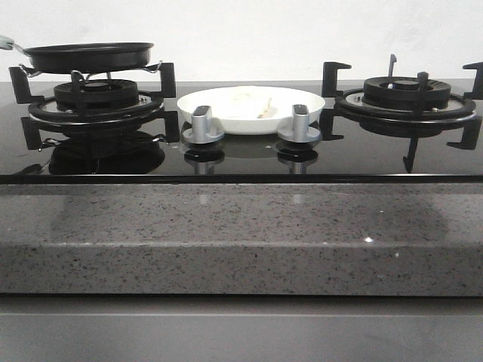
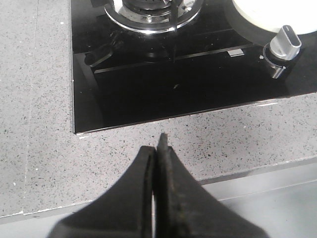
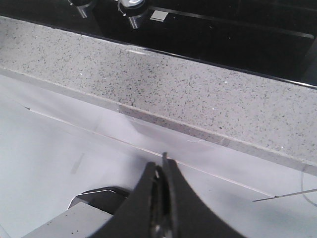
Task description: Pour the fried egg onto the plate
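Egg apparently on plate; both claws pressed together, empty.

Pale fried egg (image 1: 253, 104) lies in round glossy white plate (image 1: 240, 110), frame centre; left claw (image 2: 157, 148) nearer, right claw (image 3: 161, 166) off the grey speckled worktop (image 1: 241, 234).

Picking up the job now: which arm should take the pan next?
Left, probably. The pan sits on the left burner, and the left tool hangs shut before that burner; the right tool is shut, off the counter.

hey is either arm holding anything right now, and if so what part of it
Nothing is held. The left gripper and the right gripper each have their fingers closed together, empty, the left over the countertop, the right off it.
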Robot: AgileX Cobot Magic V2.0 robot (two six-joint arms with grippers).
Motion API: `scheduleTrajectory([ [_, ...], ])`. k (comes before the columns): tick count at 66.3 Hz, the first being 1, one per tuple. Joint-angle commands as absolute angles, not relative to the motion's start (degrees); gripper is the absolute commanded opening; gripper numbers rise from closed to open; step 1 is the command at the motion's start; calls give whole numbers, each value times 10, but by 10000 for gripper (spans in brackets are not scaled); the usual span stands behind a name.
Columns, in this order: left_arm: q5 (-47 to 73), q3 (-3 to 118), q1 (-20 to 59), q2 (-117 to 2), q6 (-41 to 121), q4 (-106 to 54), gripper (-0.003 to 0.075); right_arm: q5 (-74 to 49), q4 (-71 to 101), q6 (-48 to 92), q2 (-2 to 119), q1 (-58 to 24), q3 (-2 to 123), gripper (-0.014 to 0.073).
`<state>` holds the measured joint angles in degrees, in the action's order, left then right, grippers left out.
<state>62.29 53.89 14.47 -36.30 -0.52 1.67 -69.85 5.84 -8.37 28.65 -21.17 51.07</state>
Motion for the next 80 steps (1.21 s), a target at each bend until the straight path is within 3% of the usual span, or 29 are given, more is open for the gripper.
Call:
scheduleTrajectory([
  [1, 588, 553, 151, -365, -9, 18, -20, -670, 53, -82, 289, -211, 523, -109],
  [30, 555, 520, 131, -336, -9, 18, -20, -671, 53, -82, 289, -211, 523, -109],
  [56, 156, 171, 43, -110, -9, -92, -20, -671, 53, -82, 289, -211, 523, -109],
  [69, 21, 37, 19, -14, -9, -99, -20, -671, 53, -82, 289, -211, 523, -109],
  [80, -21, -7, 20, 10, -9, -96, -20, -671, 53, -82, 289, -211, 523, -109],
])
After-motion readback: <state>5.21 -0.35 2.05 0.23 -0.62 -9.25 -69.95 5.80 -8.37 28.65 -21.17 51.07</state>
